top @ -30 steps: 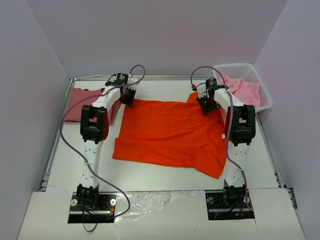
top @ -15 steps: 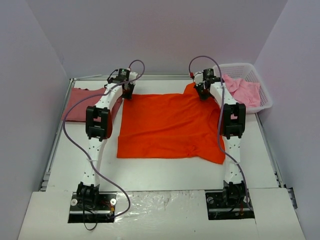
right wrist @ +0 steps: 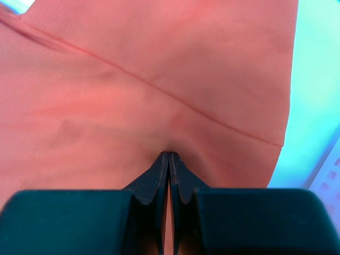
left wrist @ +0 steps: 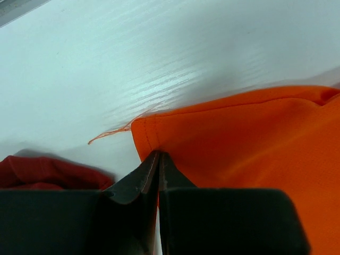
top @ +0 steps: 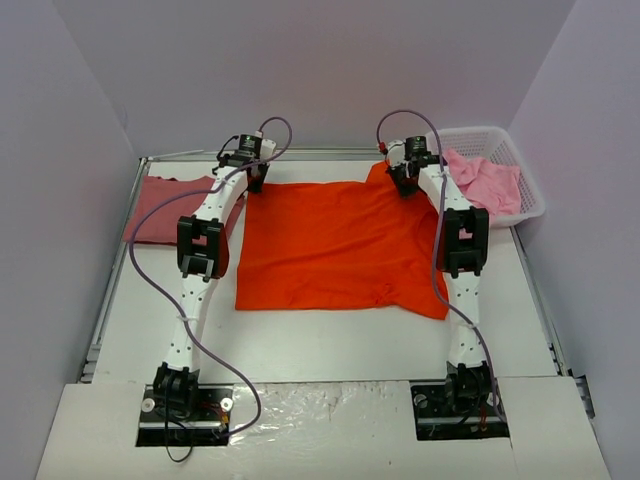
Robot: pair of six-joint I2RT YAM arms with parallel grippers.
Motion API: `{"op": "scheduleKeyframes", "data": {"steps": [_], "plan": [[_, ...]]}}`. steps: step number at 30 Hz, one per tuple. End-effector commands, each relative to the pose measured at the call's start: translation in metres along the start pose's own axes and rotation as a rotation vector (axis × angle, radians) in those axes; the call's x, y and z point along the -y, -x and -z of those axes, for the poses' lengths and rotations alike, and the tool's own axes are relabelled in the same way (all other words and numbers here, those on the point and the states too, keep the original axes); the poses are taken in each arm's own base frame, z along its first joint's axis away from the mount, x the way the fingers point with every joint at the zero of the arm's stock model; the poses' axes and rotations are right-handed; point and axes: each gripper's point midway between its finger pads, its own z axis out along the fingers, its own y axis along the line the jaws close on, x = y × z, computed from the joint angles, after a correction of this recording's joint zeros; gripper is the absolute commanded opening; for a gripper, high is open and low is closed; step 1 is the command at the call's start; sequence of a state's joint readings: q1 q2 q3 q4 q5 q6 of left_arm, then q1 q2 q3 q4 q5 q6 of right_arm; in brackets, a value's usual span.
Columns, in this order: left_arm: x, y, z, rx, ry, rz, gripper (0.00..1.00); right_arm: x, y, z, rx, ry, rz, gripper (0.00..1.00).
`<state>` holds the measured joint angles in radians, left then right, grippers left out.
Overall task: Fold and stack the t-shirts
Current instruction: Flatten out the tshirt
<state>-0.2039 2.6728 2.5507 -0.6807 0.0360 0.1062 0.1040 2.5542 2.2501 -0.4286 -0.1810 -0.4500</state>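
As left pincer (left wrist: 158, 155) and right pincer (right wrist: 169, 155) hold | orange-red t-shirt (top: 340, 245) drawn back — flatter

Both arms reach far out toward twelve o'clock, the left pincer (top: 256, 182) and right pincer (top: 401, 186) each pinching the orange t-shirt (top: 330, 250).

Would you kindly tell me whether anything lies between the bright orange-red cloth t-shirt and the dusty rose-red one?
Nothing on the white table does; only the left arm crosses that gap beside the dusty rose-red t-shirt, its fingers pinching the bright orange-red t-shirt at a far corner.
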Motion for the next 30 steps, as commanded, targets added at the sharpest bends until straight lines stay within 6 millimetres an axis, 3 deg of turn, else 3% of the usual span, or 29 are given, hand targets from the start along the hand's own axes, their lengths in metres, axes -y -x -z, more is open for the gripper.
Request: {"op": "scheduleKeyframes", "data": {"steps": [1, 5, 6, 10, 11, 12, 15, 17, 18, 19, 20, 21, 22, 23, 24, 25, 26, 28, 30], "plan": [[-0.006, 0.028, 0.033, 0.048, 0.038, -0.038, 0.02, -0.014, -0.003, 0.028, -0.031, 0.039, 0.021, 0.00], [0.002, 0.042, 0.064, 0.085, 0.032, -0.059, 0.02, -0.014, 0.025, 0.067, 0.038, 0.016, 0.038, 0.04], [0.000, 0.060, 0.087, 0.139, 0.047, -0.059, 0.02, -0.012, 0.038, 0.085, 0.072, 0.000, 0.048, 0.06], [-0.005, 0.088, 0.142, 0.237, 0.100, -0.060, 0.03, -0.017, 0.066, 0.131, 0.156, -0.019, 0.066, 0.26], [-0.003, 0.093, 0.153, 0.257, 0.106, -0.065, 0.07, -0.019, 0.064, 0.135, 0.156, -0.014, 0.066, 0.44], [-0.007, 0.098, 0.171, 0.284, 0.122, -0.064, 0.09, -0.018, 0.071, 0.154, 0.185, -0.025, 0.070, 0.49], [-0.008, 0.096, 0.205, 0.285, 0.128, -0.078, 0.14, -0.022, 0.058, 0.173, 0.172, -0.034, 0.063, 0.61], [0.003, 0.072, 0.207, 0.227, 0.065, -0.109, 0.16, -0.026, 0.041, 0.181, 0.143, -0.032, 0.079, 0.63], [0.005, 0.070, 0.228, 0.246, 0.053, -0.119, 0.18, -0.036, 0.019, 0.187, 0.110, -0.009, 0.078, 0.63], [0.014, 0.033, 0.212, 0.158, 0.021, -0.143, 0.18, -0.039, 0.006, 0.191, 0.092, -0.002, 0.081, 0.64], [0.018, 0.031, 0.231, 0.191, -0.005, -0.172, 0.18, -0.039, 0.000, 0.209, 0.103, -0.013, 0.080, 0.63], [0.023, 0.016, 0.233, 0.170, -0.028, -0.194, 0.20, -0.054, -0.034, 0.199, 0.038, 0.038, 0.070, 0.63], [0.032, -0.022, 0.220, 0.084, -0.068, -0.227, 0.20, -0.058, -0.046, 0.203, 0.024, 0.052, 0.062, 0.61], [0.034, -0.031, 0.236, 0.090, -0.086, -0.258, 0.20, -0.057, -0.053, 0.220, 0.043, 0.047, 0.053, 0.60], [0.037, -0.047, 0.239, 0.063, -0.105, -0.277, 0.20, -0.061, -0.065, 0.224, 0.033, 0.064, 0.046, 0.58], [0.040, -0.063, 0.241, 0.032, -0.122, -0.298, 0.20, -0.075, -0.091, 0.223, -0.012, 0.117, 0.030, 0.55], [0.041, -0.091, 0.247, -0.010, -0.140, -0.327, 0.20, -0.077, -0.096, 0.236, 0.005, 0.123, 0.029, 0.53], [0.049, -0.118, 0.255, -0.046, -0.190, -0.364, 0.20, -0.085, -0.129, 0.244, -0.044, 0.177, -0.016, 0.48], [0.054, -0.148, 0.267, -0.083, -0.217, -0.374, 0.20, -0.093, -0.149, 0.257, -0.072, 0.203, -0.016, 0.46]]}}
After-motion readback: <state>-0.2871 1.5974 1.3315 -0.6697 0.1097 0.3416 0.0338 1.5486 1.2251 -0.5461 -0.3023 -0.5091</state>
